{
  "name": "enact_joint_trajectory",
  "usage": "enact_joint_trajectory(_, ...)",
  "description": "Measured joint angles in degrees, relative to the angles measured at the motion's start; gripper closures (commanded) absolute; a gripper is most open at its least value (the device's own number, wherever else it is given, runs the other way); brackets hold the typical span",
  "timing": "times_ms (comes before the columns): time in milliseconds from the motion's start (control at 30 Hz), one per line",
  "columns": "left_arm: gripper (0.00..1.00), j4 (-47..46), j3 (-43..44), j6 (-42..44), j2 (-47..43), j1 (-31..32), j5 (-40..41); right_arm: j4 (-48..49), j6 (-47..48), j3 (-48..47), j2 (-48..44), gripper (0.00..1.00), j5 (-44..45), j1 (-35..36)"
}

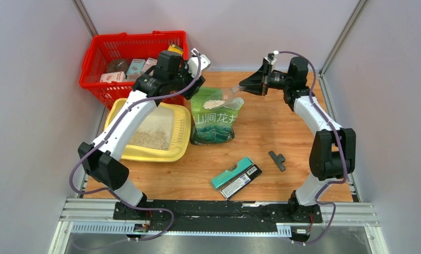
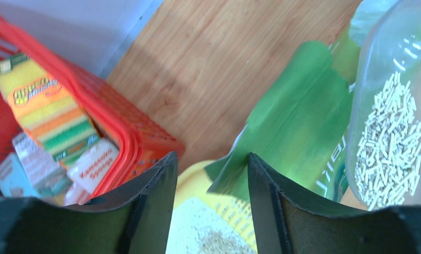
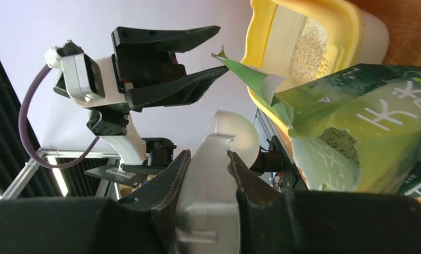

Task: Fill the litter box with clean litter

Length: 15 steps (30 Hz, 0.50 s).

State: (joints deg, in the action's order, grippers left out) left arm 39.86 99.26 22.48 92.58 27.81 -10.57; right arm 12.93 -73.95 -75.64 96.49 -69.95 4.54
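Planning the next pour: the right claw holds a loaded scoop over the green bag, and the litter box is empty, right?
No. The litter box already has litter in it, as the top external view shows. The right claw does hold the loaded scoop over the green bag.

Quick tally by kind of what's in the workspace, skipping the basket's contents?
Basket: 1
Litter box: 1
Bag: 1
Scoop: 1
Flat boxes: 2, teal box and black box
T-shaped piece: 1
Total: 7
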Motion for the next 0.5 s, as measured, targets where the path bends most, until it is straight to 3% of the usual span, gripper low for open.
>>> enact_joint_trajectory(200,0.39,2.7,-1.2,-2.9,-4.9,-5.5,1.6,0.5,-0.9,-4.9,4.9,1.00,0.7,6.1)
enact_joint_trajectory(500,0.38,5.5,-12.5,-2.9,-20.3,-14.4,3.5,0.9,-1.8,-14.4,15.8,1.00,1.9,13.6)
